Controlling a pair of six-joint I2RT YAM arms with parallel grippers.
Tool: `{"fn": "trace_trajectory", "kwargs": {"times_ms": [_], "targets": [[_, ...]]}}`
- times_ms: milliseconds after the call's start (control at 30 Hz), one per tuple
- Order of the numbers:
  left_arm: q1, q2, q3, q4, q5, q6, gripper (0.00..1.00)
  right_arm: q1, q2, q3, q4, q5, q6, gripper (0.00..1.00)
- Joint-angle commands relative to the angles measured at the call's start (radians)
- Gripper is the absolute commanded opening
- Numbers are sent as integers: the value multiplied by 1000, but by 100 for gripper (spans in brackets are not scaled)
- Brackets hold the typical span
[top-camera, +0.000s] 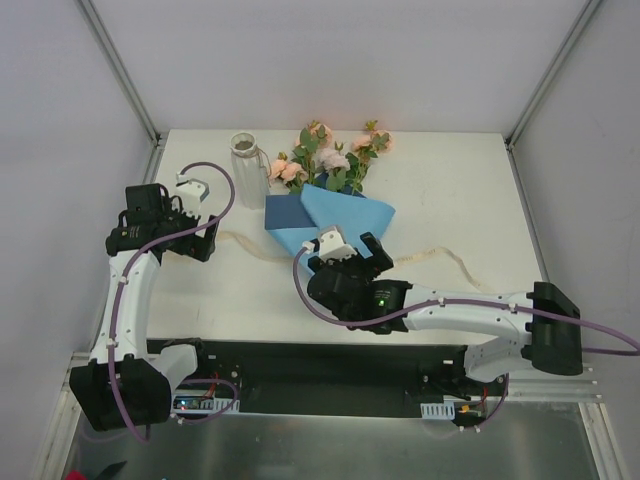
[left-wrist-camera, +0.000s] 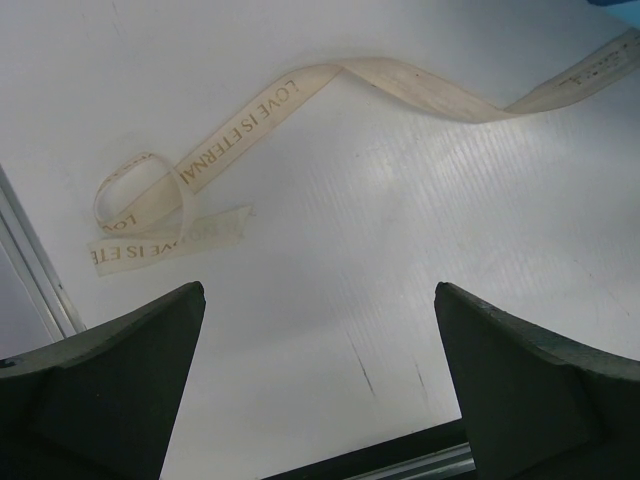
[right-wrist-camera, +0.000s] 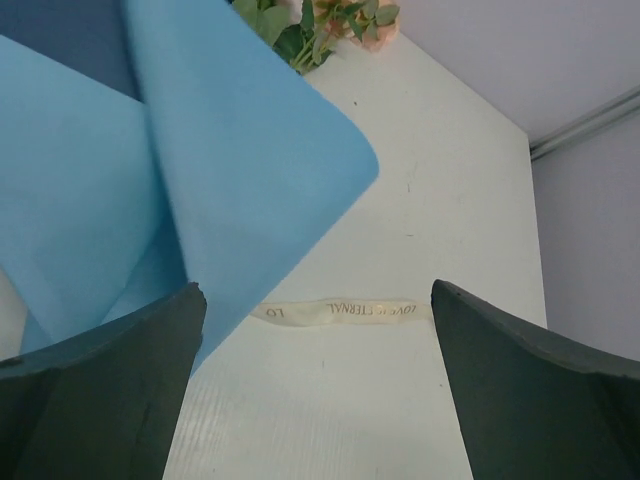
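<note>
While both are spread wide and empty, the left hand (left-wrist-camera: 320, 300) is held well above the curled end of the cream ribbon (left-wrist-camera: 245, 125) near the left edge of the worktop (top-camera: 450, 180); the right hand (right-wrist-camera: 320, 300) is held at the near edge of the blue wrapping paper (right-wrist-camera: 230, 150), mid-worktop. White walls (top-camera: 300, 60) are seen around.

I'm seeing a cream ribbon (left-wrist-camera: 250, 120) carrying gold lettering, paper (top-camera: 345, 215) showing light blue over navy, and, at twelve o'clock of it, flowers (top-camera: 330, 155) blooming pink with green leaves, on a white table (top-camera: 460, 190).
</note>
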Motion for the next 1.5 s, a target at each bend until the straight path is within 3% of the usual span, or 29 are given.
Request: {"fn": "trace_trajectory", "kwargs": {"times_ms": [0, 200, 300, 500, 600, 767, 833, 1100, 1233, 1467], "targets": [[10, 3, 42, 6, -2, 13, 99, -2, 21, 14, -142, -3, 198, 100], [11, -9, 50, 3, 4, 15, 99, -13, 101, 106, -46, -49, 103, 100], [10, -15, 59, -12, 1, 18, 99, -95, 132, 163, -100, -145, 179, 100], [11, -38, 79, -44, 10, 25, 99, -382, 149, 237, -141, -566, 345, 98], [8, -44, 125, -87, 47, 24, 99, -526, 179, 264, -121, -780, 344, 97], [-25, -43, 237, -159, 97, 10, 99, -773, 349, 373, -147, -1309, 254, 98], [-45, -44, 268, -176, 102, -1, 99, -818, 398, 428, -158, -1450, 202, 96], [-52, -37, 226, -189, 94, 18, 99, -911, 535, 534, -164, -1560, 17, 88], [-53, -31, 193, -189, 84, 27, 99, -947, 586, 571, -138, -1713, -10, 84], [-52, -5, 189, -189, 64, 30, 99, -955, 642, 551, -63, -1696, -41, 75]]}}
